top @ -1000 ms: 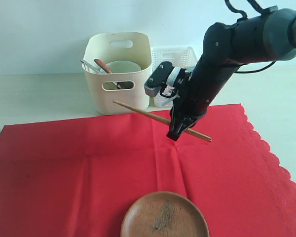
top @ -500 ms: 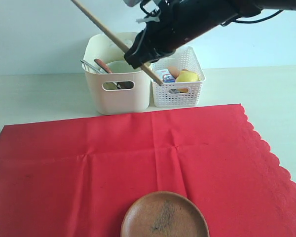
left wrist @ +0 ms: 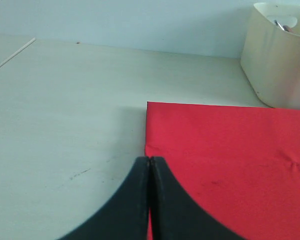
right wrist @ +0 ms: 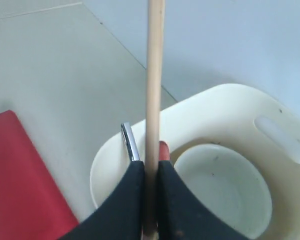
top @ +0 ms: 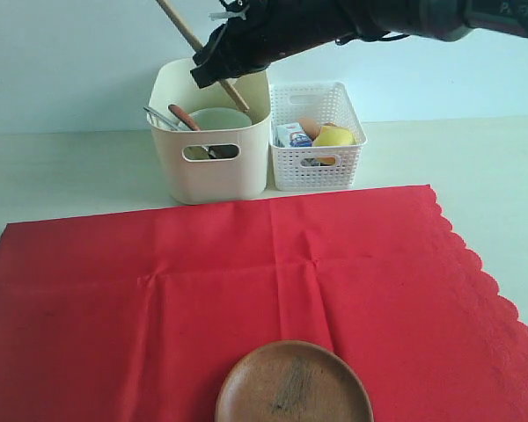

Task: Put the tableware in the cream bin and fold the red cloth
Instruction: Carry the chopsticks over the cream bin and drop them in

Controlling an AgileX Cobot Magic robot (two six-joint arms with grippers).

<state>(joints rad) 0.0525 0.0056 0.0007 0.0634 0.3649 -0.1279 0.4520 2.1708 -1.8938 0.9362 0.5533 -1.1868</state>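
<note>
A wooden chopstick (top: 178,19) was clamped tight in the right gripper (top: 207,70) and tipped steeply, with its lower end aimed down into the cream bin (top: 209,176). Presumably that was so it could be dropped in beside the white bowl (right wrist: 222,190). The bin was parked at the far side, just left of the white lattice basket (top: 317,167). The left gripper (left wrist: 149,170) was pinched shut on nothing by the red cloth's (top: 246,281) left edge, probably kept out of the way. The round brown plate (top: 293,387) was sat on the cloth's near edge, so folding couldn't be started yet.
</note>
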